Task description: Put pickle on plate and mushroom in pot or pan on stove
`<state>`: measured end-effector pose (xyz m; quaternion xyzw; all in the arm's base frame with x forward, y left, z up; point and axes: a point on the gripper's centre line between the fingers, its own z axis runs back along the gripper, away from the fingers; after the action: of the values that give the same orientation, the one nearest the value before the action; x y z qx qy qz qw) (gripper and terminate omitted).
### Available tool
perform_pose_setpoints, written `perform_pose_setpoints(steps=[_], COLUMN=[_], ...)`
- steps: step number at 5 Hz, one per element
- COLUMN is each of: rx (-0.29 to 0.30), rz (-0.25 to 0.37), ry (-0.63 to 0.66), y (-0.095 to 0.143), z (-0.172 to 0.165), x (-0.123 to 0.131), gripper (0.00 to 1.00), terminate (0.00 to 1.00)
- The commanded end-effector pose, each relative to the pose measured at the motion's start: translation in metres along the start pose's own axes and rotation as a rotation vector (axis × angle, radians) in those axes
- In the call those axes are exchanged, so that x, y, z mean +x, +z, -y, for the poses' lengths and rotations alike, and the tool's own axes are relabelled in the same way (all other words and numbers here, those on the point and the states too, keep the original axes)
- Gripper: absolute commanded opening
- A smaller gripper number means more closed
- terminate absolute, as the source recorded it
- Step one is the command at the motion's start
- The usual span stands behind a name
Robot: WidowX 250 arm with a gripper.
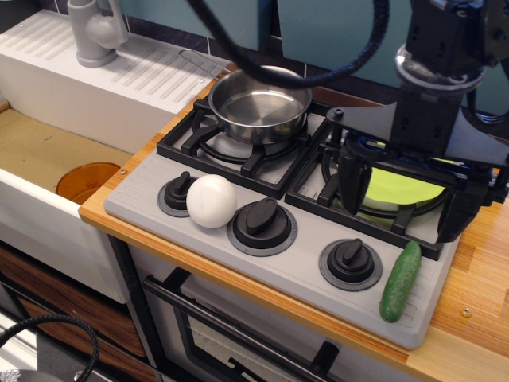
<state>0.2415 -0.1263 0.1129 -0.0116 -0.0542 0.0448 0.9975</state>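
The dark-green pickle point(400, 281) lies on the grey stove point(302, 267) at its front right corner, right of the third knob. The lime-green plate point(398, 189) rests on the right burner grate, partly hidden by my gripper. The white mushroom point(211, 200) sits on the stove front between the left and middle knobs. The steel pan point(259, 104) stands empty on the left burner. My gripper point(404, 203) hangs open over the plate, its two black fingers point(354, 179) spread wide, holding nothing.
A white sink point(56, 151) with an orange bowl and a grey faucet point(95, 32) lies to the left. Three black knobs point(262, 216) line the stove front. The wooden counter edge point(477, 302) runs on the right. An oven door handle is below.
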Motion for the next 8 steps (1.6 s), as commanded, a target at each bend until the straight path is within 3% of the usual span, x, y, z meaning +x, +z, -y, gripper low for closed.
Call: perform_pose_setpoints(steps=[1, 2, 4, 8], rx=[0.000, -0.015, -0.047, -0.057], rz=[0.000, 0.040, 0.051, 0.115], ry=[0.000, 0.009, -0.005, 0.001], y=[0.000, -0.018, -0.033, -0.067], z=[0.000, -0.002, -0.003, 0.012], x=[0.000, 0.009, 0.016, 0.022], gripper=[1.00, 1.00, 1.00, 1.00], terminate=[0.00, 0.00, 0.00, 0.00])
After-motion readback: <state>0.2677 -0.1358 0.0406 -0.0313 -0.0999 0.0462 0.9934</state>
